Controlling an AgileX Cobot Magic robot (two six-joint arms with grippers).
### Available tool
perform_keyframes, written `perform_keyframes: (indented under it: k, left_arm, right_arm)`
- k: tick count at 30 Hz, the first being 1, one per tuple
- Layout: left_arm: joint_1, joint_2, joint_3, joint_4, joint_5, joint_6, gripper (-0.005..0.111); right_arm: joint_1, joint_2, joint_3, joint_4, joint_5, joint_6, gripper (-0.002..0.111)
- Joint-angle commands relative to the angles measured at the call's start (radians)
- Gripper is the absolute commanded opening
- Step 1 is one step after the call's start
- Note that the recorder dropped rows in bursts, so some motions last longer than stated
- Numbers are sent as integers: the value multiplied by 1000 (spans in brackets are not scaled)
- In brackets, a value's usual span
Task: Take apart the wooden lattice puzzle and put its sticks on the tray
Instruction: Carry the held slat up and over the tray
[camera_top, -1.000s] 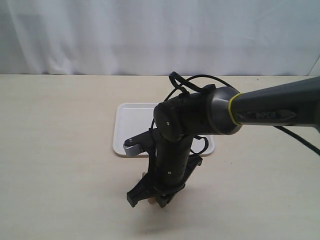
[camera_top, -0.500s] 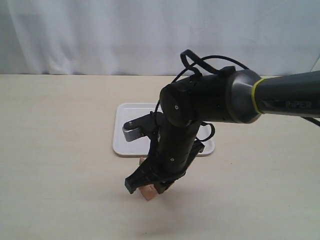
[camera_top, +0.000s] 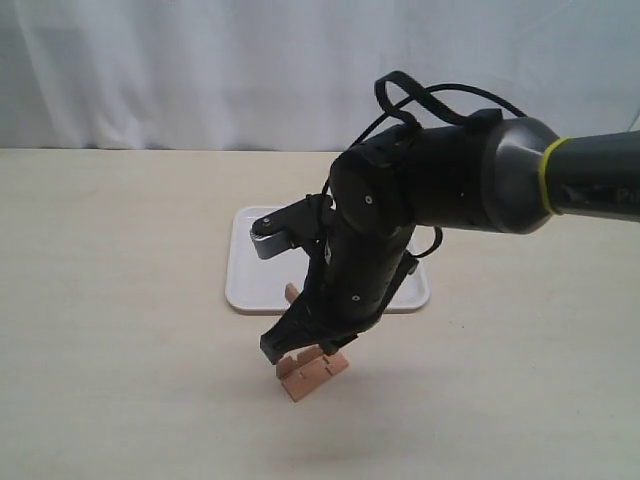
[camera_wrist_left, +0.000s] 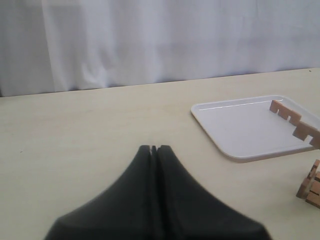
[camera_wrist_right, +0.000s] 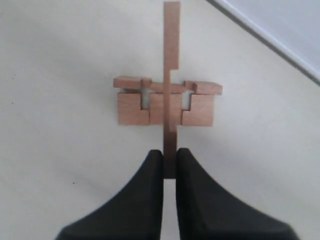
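Note:
My right gripper (camera_wrist_right: 169, 152) is shut on one end of a thin notched stick (camera_wrist_right: 171, 50), held edge-on just above the rest of the wooden lattice puzzle (camera_wrist_right: 165, 107). That remainder (camera_top: 312, 372) lies on the table under the right gripper (camera_top: 300, 345), in front of the white tray (camera_top: 252, 270). The stick's far end (camera_top: 292, 292) shows at the tray's front rim. In the left wrist view the lifted stick (camera_wrist_left: 292, 120) appears against the tray (camera_wrist_left: 240, 125), with the remainder (camera_wrist_left: 312, 185) nearer. My left gripper (camera_wrist_left: 153, 148) is shut on nothing, well away from them.
The right arm (camera_top: 440, 190) reaches in from the right and hides much of the tray. A white curtain (camera_top: 200, 70) runs behind the table's far edge. The tray's edge (camera_wrist_right: 280, 20) lies just past the puzzle in the right wrist view.
My right gripper has risen from the table with one stick pulled out of the puzzle. The rest of the puzzle, hidden under the gripper before, now shows on the table.

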Motion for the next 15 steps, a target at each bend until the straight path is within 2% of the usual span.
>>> perform_keyframes:
  k: [1, 5, 11, 15]
  left_arm:
    - [1, 0, 2, -1, -12, -3, 0]
    - [1, 0, 2, -1, -12, -3, 0]
    - [1, 0, 2, -1, -12, -3, 0]
    - [1, 0, 2, -1, -12, -3, 0]
  right_arm:
    - [-11, -10, -32, -70, -18, 48, 4]
    - [-57, -2, -88, -49, -20, 65, 4]
    - [-143, 55, -202, -22, 89, 65, 4]
    - [-164, 103, -282, -20, 120, 65, 4]
